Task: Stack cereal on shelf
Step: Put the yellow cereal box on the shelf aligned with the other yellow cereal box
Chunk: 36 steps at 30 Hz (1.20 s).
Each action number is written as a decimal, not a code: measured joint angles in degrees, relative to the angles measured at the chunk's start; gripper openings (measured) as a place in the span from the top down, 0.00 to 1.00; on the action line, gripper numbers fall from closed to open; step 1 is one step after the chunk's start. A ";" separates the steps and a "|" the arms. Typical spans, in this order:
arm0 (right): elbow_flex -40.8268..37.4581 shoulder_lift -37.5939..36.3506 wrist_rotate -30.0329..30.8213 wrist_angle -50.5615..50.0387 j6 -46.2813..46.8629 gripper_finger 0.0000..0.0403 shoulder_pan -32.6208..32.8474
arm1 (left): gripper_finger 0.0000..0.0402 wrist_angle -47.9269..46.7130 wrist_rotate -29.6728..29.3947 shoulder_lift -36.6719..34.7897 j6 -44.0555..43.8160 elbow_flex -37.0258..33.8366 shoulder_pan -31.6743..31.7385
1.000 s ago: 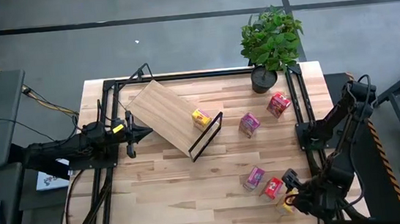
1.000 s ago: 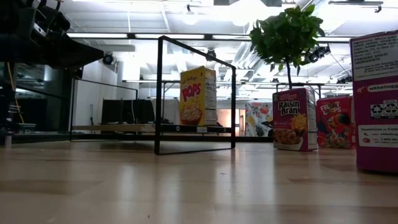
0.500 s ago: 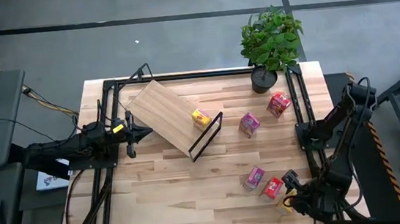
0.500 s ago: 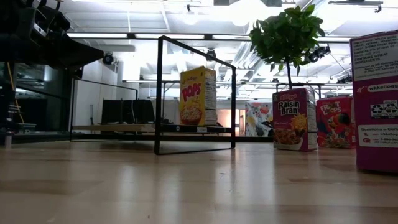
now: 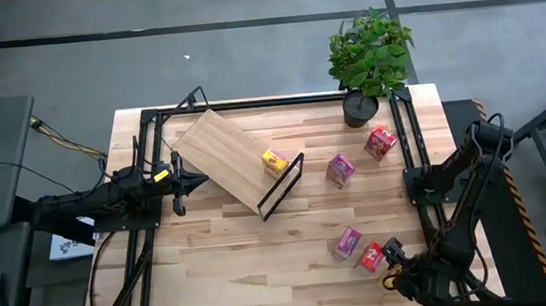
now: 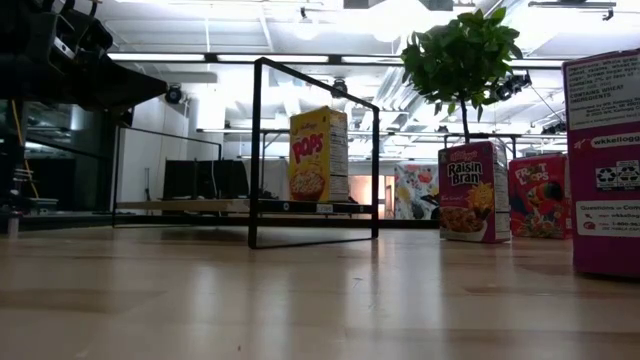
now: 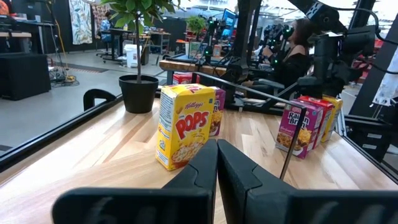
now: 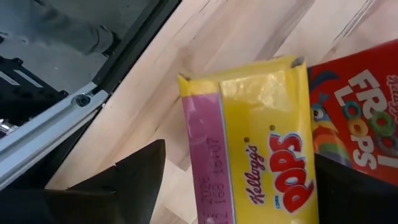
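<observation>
The shelf (image 5: 228, 157), a light wood board with a black wire frame (image 5: 281, 187) at one end, lies at the table's middle left. One yellow cereal box (image 5: 274, 161) stands upright on it. My right gripper (image 5: 395, 274) hangs open at the near right corner, pointing steeply down. Its fingers (image 8: 140, 174) stand on either side of a second yellow box (image 8: 261, 149) without touching it. That box lies beside a red box (image 8: 354, 124). My left gripper (image 5: 195, 181) is shut and level at the shelf's left side.
A pink-purple box (image 5: 340, 170) and a red box (image 5: 380, 143) stand right of the shelf, and another pink-purple box (image 5: 345, 243) sits nearer the front. A potted plant (image 5: 369, 58) stands at the far right. Black rails (image 5: 408, 150) run along the table's sides.
My right gripper has come down a little over the yellow box at the near right corner, covering more of it in the high view. The boxes, the shelf and my left arm have kept still.
</observation>
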 joint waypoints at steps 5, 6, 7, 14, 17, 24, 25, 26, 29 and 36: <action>0.00 0.00 -0.65 0.38 0.00 0.44 0.00 | 0.99 -0.01 0.02 -0.01 0.00 0.00 0.02; 0.00 0.00 -0.85 0.50 0.00 0.47 0.00 | 0.99 0.01 0.00 -0.01 0.02 0.00 0.00; 0.00 0.00 -1.21 0.62 -0.01 0.51 0.00 | 0.99 -0.01 0.00 0.01 0.00 0.00 0.02; 0.03 -1.54 -10.11 6.72 -2.41 0.69 0.00 | 0.99 0.01 0.00 -0.01 0.00 0.00 0.02; 1.61 -2.48 -13.92 10.60 -3.87 0.73 0.00 | 0.99 0.01 0.01 -0.01 0.01 -0.01 0.02; 8.77 -4.15 -7.96 19.33 -12.03 0.71 -1.10 | 0.99 0.01 0.00 0.01 0.00 0.00 0.00; 10.05 -4.15 -4.92 19.42 -13.40 0.70 -1.53 | 0.99 0.01 0.00 0.01 0.00 0.00 0.02; 11.10 -4.18 -1.46 19.53 -14.72 0.70 -2.03 | 0.99 0.01 0.00 0.01 0.00 0.00 0.02; 13.78 -4.20 10.13 19.42 -18.02 0.70 -4.41 | 0.99 -0.01 0.00 -0.01 0.01 -0.01 0.00; 18.48 -4.20 22.89 21.12 -27.71 0.69 -16.93 | 0.99 0.00 0.00 0.01 0.00 -0.01 0.02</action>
